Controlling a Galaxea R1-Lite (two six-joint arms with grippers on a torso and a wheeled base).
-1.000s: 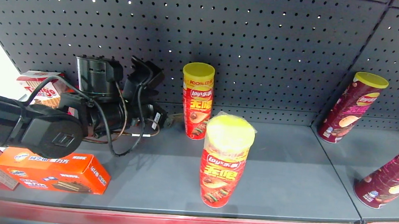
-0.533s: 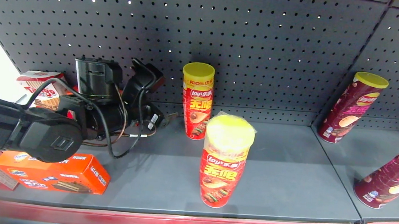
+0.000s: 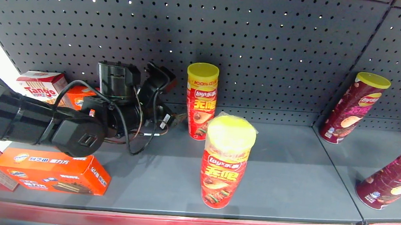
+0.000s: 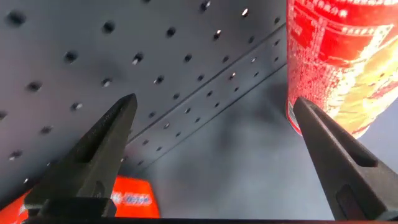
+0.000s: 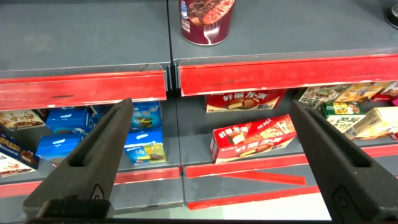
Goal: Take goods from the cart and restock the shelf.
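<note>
Left tool (image 3: pixel 180 118) low over shelf (image 3: pixel 289 169), right beside rear red can (image 3: pixel 200 101) | front red can (image 3: pixel 226 162) upright near the lip | orange box (image 3: pixel 52 170) front-left | 2 maroon cans (image 3: pixel 354 108) far right

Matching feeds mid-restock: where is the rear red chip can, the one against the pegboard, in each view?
Head view: rear red chip can stands upright against the pegboard, just past the left pincer.
Left wrist view: the can rises beside one finger of that open pincer.
Right wrist view: faces red-edged lower shelves instead.
Shared landmark: the pegboard.
</note>
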